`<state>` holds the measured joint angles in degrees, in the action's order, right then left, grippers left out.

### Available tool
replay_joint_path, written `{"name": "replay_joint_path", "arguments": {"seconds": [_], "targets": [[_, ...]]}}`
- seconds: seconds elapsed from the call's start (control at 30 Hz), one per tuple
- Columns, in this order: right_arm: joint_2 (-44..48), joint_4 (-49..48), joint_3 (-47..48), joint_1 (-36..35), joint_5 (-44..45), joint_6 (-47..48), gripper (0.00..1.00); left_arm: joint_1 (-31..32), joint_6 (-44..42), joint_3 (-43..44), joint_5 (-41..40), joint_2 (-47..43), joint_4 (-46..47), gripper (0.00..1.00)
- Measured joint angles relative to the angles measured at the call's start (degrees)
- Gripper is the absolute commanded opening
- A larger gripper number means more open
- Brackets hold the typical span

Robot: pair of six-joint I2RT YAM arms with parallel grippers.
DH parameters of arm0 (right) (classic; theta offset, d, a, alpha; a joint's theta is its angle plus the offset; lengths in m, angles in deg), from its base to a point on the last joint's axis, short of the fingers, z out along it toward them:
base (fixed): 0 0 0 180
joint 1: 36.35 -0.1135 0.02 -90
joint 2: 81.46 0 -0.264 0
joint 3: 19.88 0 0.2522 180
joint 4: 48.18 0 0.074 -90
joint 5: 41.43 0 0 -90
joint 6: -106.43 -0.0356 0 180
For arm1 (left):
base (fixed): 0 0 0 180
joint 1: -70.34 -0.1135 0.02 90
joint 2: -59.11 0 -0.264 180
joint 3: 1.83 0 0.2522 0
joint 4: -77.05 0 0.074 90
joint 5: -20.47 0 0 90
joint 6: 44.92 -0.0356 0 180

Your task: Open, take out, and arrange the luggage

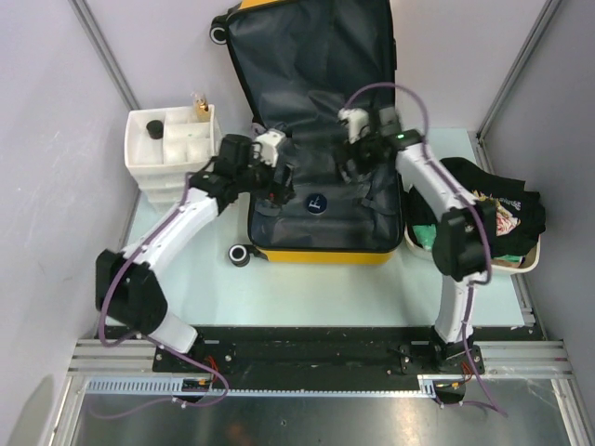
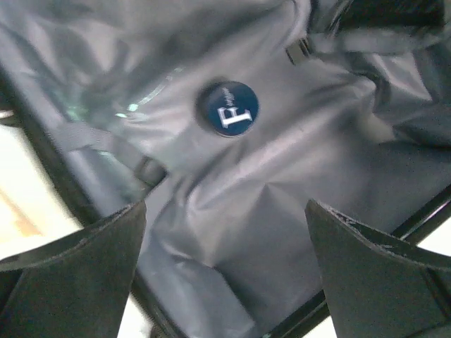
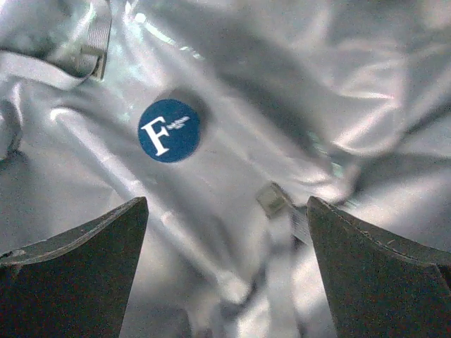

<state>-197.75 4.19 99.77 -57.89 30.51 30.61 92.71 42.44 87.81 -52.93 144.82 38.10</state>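
- Yellow suitcase (image 1: pixel 321 253) open — wheels (image 1: pixel 240 254) at left end, long axis running left-right, lid up at back.
- Left gripper (image 2: pixel 225 211) and right gripper (image 3: pixel 225 208) spread wide over grey lining (image 2: pixel 296 148) — empty.

The white-and-black left arm (image 1: pixel 181 228) rises from the desk's near edge and leans toward the far edge, wrist bent down; its dark left fingers (image 2: pixel 70 274) stand spread wide, holding nothing; the white-and-black right arm (image 1: pixel 432 181) reaches likewise, elbow toward the right edge; its dark right fingers (image 3: pixel 380 274) are equally parted, empty.
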Motion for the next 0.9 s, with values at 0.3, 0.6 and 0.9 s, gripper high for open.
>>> {"name": "replay_joint_path", "arguments": {"seconds": [0.3, 0.6, 0.9], "targets": [[16.28, 8.04, 0.0, 13.38, -0.55, 0.07, 1.0, 8.72, 13.27, 5.22, -9.66, 17.53, 3.87, 1.0], [23.76, 11.26, -6.84, 15.41, 0.85, -0.26, 1.0, 12.37, 18.32, 12.59, -17.16, 28.52, 4.63, 0.97], [26.1, 11.72, -10.36, 15.89, 1.99, -0.66, 1.0, 14.95, 18.69, 16.31, -22.16, 35.17, 5.16, 0.92]]}}
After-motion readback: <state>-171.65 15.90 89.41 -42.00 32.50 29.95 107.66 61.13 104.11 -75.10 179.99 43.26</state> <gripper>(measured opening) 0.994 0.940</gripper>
